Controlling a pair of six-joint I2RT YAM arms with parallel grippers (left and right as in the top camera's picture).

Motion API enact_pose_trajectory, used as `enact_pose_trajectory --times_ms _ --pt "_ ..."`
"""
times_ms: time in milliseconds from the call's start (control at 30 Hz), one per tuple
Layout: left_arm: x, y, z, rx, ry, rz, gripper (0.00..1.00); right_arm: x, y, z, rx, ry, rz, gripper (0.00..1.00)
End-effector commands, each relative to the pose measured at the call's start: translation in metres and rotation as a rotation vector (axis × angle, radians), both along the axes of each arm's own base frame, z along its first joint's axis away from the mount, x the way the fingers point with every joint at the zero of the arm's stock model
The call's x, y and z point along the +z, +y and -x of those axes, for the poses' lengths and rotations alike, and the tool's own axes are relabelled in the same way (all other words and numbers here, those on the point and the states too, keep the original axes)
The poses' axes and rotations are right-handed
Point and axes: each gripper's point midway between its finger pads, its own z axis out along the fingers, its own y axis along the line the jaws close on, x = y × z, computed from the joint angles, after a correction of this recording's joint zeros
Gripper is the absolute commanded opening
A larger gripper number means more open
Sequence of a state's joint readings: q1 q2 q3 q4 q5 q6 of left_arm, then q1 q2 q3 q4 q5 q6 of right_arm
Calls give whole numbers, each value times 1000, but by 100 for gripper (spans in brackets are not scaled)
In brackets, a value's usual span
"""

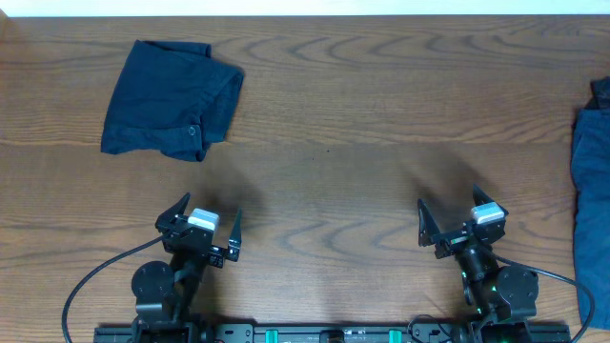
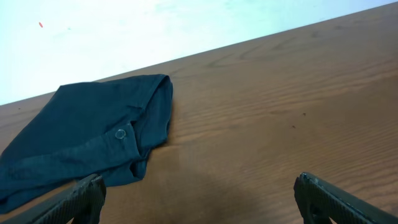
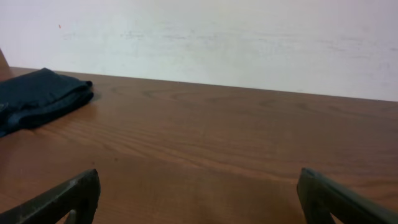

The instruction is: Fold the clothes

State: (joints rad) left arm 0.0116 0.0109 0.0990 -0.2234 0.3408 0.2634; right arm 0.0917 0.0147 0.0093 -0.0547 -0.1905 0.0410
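Folded dark navy shorts with a small button lie at the far left of the wooden table; they also show in the left wrist view and at the left edge of the right wrist view. A pile of brighter blue clothes lies at the table's right edge, partly cut off. My left gripper is open and empty near the front, below the shorts; its fingers also show in the left wrist view. My right gripper is open and empty at the front right, over bare table in its wrist view.
The wooden table runs to a pale wall at the back. Black cables loop from both grippers out to the sides.
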Motion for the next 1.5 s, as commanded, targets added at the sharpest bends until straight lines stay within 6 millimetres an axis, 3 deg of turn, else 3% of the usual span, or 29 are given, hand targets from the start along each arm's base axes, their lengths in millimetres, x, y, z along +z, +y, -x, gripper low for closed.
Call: enact_pose_trajectory --times_ms 0,1133,1467 --pt "-10 -3 0 -17 15 -5 98 0 0 0 0 -2 -7 99" --pt "-8 -8 1 -46 12 13 98 0 0 0 2 -2 -8 99" --pt "-10 -13 4 -23 96 240 98 1 4 1 26 1 -33 99"
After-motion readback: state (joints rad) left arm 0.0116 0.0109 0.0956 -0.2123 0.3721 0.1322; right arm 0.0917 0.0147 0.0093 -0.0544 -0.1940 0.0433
